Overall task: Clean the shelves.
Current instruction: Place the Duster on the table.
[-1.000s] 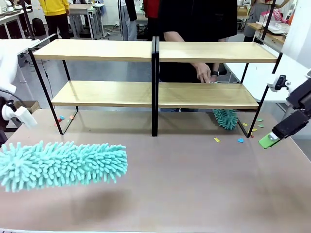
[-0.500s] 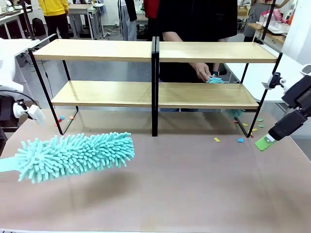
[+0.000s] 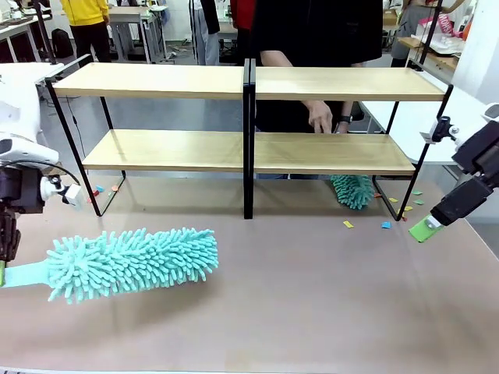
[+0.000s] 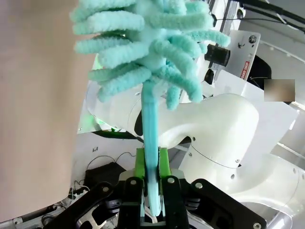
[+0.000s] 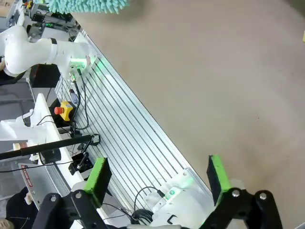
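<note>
The shelves (image 3: 248, 117) are spanning the upper half of the front view, standing on the brown table (image 3: 312, 296) with four light wood boards on a black frame and a black post at the centre; all four boards are lying bare. A person (image 3: 312, 39) in black is standing behind the right half, one hand (image 3: 321, 118) reaching down to the lower right board. A large teal duster (image 3: 132, 261) is held in the air across the lower left of the frame, fluffy head pointing right, its flat handle running off toward the left edge. There the left gripper (image 4: 152, 191) is pinching that handle between its green pads, as the left wrist view shows. A second teal duster (image 3: 352, 189) is sitting under the lower right board, near the right leg. The right gripper (image 5: 157, 174) is hanging at the right edge of the front view, its jaws spread wide with nothing between them. Small coloured paper scraps (image 3: 386, 225) are lying scattered on the table near the right leg.
</note>
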`<state>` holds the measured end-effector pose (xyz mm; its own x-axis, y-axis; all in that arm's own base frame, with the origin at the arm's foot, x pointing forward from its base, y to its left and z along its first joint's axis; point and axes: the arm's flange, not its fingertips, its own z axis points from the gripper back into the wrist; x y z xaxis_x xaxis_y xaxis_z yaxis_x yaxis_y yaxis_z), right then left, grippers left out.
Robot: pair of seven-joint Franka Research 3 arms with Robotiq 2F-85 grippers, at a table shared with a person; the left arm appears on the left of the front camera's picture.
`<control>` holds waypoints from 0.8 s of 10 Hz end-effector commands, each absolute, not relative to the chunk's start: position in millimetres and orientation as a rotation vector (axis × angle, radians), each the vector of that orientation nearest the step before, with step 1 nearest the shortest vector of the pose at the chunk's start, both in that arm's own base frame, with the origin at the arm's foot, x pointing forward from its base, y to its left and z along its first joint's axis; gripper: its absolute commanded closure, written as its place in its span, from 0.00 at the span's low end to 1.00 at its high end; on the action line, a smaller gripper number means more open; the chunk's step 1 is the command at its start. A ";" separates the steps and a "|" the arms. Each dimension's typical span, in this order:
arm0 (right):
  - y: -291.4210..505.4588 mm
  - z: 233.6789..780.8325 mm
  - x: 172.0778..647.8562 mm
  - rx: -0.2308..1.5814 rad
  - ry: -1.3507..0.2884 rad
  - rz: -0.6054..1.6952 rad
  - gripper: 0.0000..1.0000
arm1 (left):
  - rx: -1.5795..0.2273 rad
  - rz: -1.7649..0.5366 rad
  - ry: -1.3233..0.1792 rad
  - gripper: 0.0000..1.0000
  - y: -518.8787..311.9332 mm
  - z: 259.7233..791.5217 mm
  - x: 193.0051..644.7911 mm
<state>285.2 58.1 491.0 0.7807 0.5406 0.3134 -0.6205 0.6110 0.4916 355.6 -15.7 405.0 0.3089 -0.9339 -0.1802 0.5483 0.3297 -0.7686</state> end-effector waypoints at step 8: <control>56.4 492.1 286.8 0.649 -0.151 0.694 0.00 | -0.566 -0.710 0.245 0.00 5.0 437.0 374.5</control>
<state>285.2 58.0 490.8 0.7809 0.5407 0.3129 -0.6201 0.6109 0.4922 390.1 7.2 438.3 0.6784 -0.7315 -0.0689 0.5586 0.5745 -0.5982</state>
